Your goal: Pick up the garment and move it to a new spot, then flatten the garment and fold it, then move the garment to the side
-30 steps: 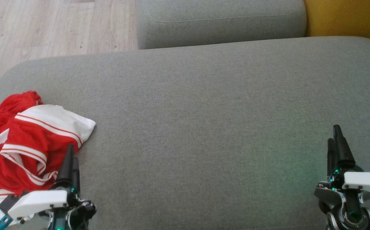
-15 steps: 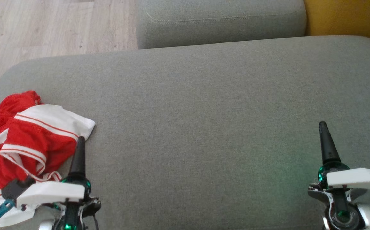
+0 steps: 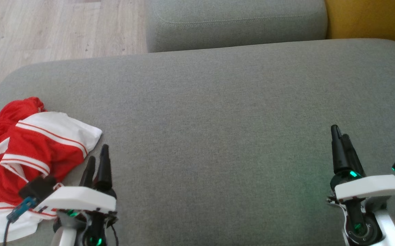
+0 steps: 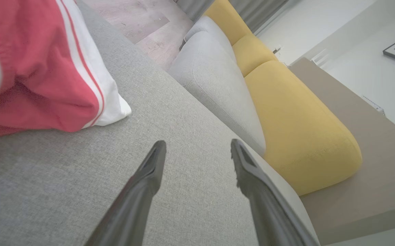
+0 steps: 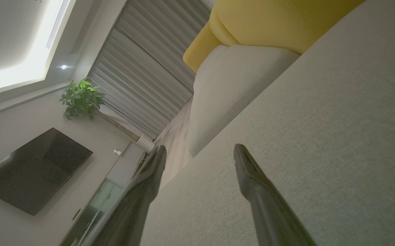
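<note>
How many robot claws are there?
2. The left gripper is at the lower left, just beside the red and white garment; the right gripper is at the lower right, over the grey cushion.

Grey sofa seat [image 3: 224, 102] centre; pale wood floor [image 3: 47, 30] at 11 o'clock, yellow cushion [image 3: 371, 20] at 1. Grey curtains [image 5: 142, 75], potted plant [image 5: 81, 97], dark wall screen [image 5: 30, 171].

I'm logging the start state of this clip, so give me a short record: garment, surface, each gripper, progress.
garment: red and white garment, crumpled, unfolded
surface: grey cushion, garment at its left end
left gripper: fingers apart, empty, over bare cushion just right of the garment
right gripper: fingers apart, empty, over bare cushion at the right
progress: garment not yet picked up
</note>
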Available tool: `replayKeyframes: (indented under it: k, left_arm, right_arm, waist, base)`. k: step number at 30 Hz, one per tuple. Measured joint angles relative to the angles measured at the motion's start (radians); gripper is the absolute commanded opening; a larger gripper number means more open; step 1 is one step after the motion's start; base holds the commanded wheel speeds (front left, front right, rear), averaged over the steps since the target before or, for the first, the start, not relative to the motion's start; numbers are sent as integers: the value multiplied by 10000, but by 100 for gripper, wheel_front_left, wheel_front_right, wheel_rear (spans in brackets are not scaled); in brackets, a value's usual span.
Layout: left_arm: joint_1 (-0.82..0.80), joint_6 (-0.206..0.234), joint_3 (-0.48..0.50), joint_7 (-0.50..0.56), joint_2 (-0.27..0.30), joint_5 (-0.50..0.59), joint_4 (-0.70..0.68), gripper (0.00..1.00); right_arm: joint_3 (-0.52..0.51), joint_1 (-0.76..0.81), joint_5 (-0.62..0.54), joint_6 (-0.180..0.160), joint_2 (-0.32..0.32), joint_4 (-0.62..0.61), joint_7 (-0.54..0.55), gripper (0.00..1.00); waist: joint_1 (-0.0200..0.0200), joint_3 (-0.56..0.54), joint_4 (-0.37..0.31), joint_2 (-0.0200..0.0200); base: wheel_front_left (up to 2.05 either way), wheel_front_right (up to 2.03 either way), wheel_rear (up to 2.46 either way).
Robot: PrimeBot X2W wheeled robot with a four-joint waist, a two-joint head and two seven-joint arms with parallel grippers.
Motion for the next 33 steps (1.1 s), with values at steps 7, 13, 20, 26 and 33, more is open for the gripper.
replayKeyframes:
  k: [7, 13, 20, 26, 33]
  left_arm:
    - [-58, 255, -240, -201, 6, 890, 27, 100]
    - [-69, 491, -445, -382, 10, 1632, 23, 100]
    - [-97, 667, -568, -570, 12, 2410, -33, 100]
    - [-232, 786, -765, -690, 17, 2961, -100, 100]
    - [-234, 892, -869, -922, 19, 3695, -163, 100]
  right_arm:
    - [98, 32, -941, 0, 0, -163, -215, 100]
    - [192, 36, -1603, 0, -86, -146, -364, 100]
    - [393, 35, -2290, 0, -190, -58, -577, 100]
    - [541, 33, -2744, 0, -242, 0, -734, 100]
    - [786, 31, -3400, 2, -380, 27, -909, 100]
  waist:
    - [0, -14, 21, 0]
    - [0, -26, 29, 0]
    - [0, -45, 49, 0]
    - [0, -56, 57, 0]
    - [0, -57, 61, 0]
  base:
    - [0, 0, 0]
    - [0, 0, 0]
    - [0, 0, 0]
    - [0, 0, 0]
    - [0, 0, 0]
